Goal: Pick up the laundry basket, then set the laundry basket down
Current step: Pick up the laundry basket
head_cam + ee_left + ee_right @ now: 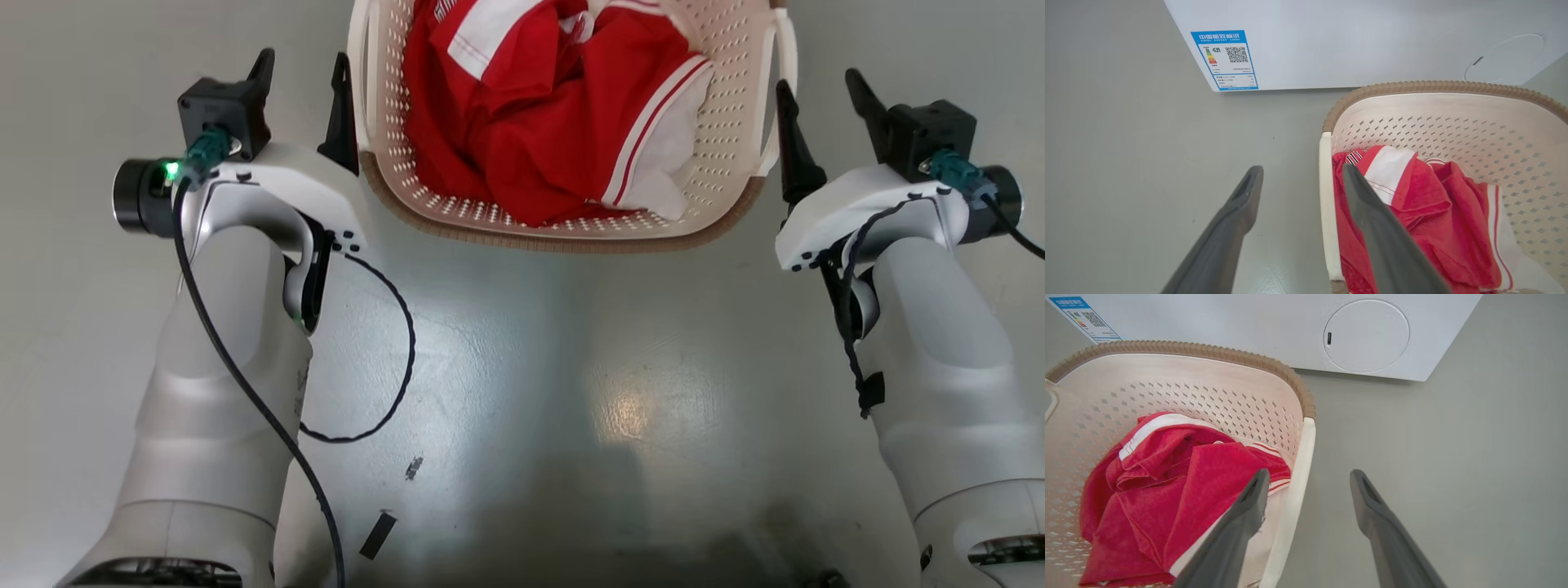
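Both spread, the left hand [302,88] and right hand [824,114] are beside the side handles [1325,196] of the laundry basket [571,238], top centre. This placement likely sets up a level two-sided lift.

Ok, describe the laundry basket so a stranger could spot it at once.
Find the big white washing machine on the grey floor. Close by it sits the laundry basket: cream, perforated, with a brown woven-look rim and white loop handles. It alone holds crumpled red-and-white clothing.
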